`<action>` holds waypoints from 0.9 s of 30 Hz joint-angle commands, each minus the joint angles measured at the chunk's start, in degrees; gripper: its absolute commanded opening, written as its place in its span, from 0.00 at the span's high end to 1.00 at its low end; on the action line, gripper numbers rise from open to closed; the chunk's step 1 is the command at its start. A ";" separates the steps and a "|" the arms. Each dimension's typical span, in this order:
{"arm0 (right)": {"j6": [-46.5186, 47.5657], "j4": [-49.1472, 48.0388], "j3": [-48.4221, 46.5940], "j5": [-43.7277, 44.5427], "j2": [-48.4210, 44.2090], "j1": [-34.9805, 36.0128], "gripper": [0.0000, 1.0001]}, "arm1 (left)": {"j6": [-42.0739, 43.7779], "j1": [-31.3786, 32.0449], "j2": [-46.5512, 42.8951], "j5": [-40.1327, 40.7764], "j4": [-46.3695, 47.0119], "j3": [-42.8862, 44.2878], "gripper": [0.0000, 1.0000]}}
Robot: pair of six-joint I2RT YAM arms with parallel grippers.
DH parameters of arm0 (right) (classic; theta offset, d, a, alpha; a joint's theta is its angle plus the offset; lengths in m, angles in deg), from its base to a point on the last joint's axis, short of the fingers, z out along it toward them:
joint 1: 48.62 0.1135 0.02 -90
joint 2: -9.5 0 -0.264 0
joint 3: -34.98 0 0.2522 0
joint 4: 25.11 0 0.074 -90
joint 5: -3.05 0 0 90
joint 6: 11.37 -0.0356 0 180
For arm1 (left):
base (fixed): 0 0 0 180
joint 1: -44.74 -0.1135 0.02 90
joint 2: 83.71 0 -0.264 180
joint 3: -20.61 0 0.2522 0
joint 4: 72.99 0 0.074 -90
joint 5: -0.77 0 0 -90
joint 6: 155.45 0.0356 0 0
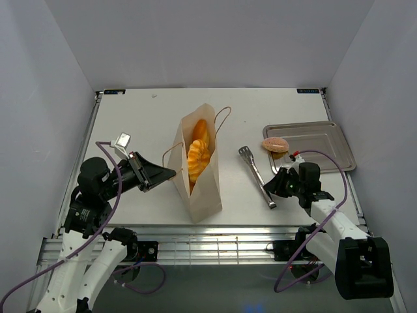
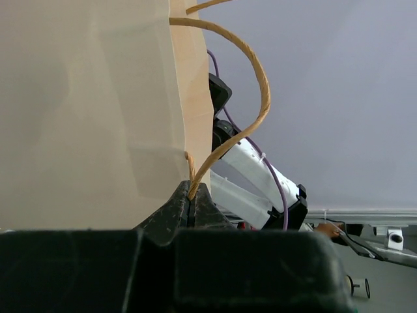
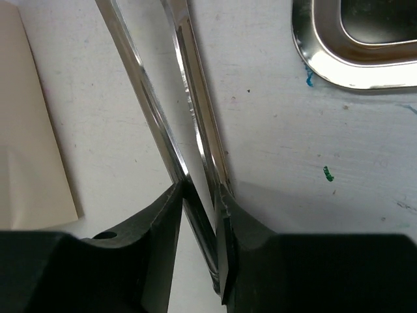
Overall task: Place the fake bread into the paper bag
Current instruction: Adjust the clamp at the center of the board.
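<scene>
I've got my left gripper [image 2: 192,195] clamped tight on the paper bag's [image 1: 205,189] cord handle [image 2: 257,85], and my right gripper [image 3: 201,195] closed narrowly on the tongs [image 3: 163,111].
The bag stands upright mid-table [image 1: 130,124] with golden fake bread [image 1: 197,155] inside; one pinkish bun [image 1: 275,144] sits at the left edge of the silver tray [image 1: 326,140]. My right fingers [image 3: 156,228] press both tong arms near their joined end.

Pastries [image 1: 197,155] inside upright paper bag [image 1: 207,190]

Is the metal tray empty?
No, a pink bun sits at the left end of the tray.
</scene>
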 commanded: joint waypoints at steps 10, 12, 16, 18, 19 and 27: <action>2.41 -3.06 1.53 -1.68 -4.27 4.72 0.80 | -0.35 0.12 -3.66 -4.43 6.79 -5.02 1.00; 1.89 -3.50 1.88 -1.16 -4.44 6.47 0.82 | -0.44 0.12 -4.28 -5.13 7.49 -6.25 1.00; 1.18 -3.85 1.62 2.09 -4.18 11.21 0.86 | -1.49 0.12 -6.21 -5.40 8.99 -8.80 1.00; 0.83 -4.29 1.01 4.29 -3.22 14.37 0.87 | -2.28 0.12 -7.44 -5.57 9.95 -10.29 1.00; 0.57 -4.29 0.57 5.34 -2.69 15.52 0.88 | -2.46 0.12 -7.62 -5.75 10.39 -10.73 1.00; -2.50 -2.01 -5.94 24.05 4.95 32.29 0.92 | -3.16 0.12 -7.97 -6.72 12.68 -12.49 1.00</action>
